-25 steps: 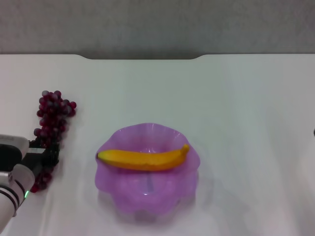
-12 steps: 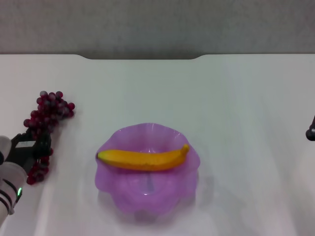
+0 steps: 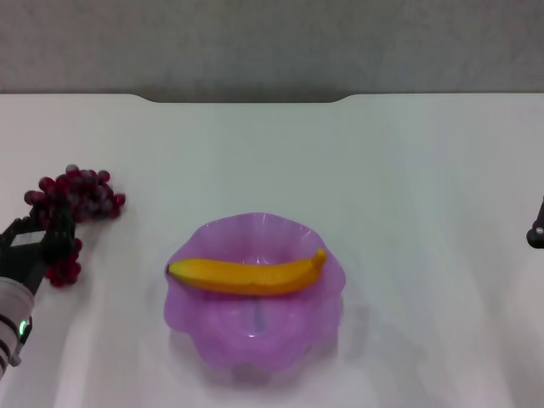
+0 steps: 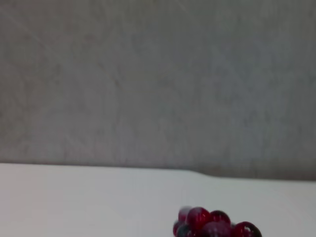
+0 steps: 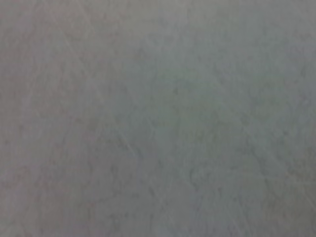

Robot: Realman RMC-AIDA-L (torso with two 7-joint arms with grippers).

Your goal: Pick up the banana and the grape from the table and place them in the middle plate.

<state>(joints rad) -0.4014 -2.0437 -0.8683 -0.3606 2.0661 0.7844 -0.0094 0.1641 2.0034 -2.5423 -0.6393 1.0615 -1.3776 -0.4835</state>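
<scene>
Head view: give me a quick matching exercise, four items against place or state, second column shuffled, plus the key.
Items:
1. banana
2. grape
3. middle plate
4. right gripper

Places or states:
A. at the view's right edge, mostly out of frame
B. lying across the purple plate
C. held by the left gripper at the table's left side
D. translucent purple, at the table's centre

Pairs: 1-B, 2-C, 3-D, 4-A

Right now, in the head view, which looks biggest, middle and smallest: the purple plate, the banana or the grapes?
1. The purple plate looks biggest.
2. The banana, lying across the plate, about as long as the plate is wide.
3. The grapes look smallest, but the left claw covers part of the bunch.
</scene>
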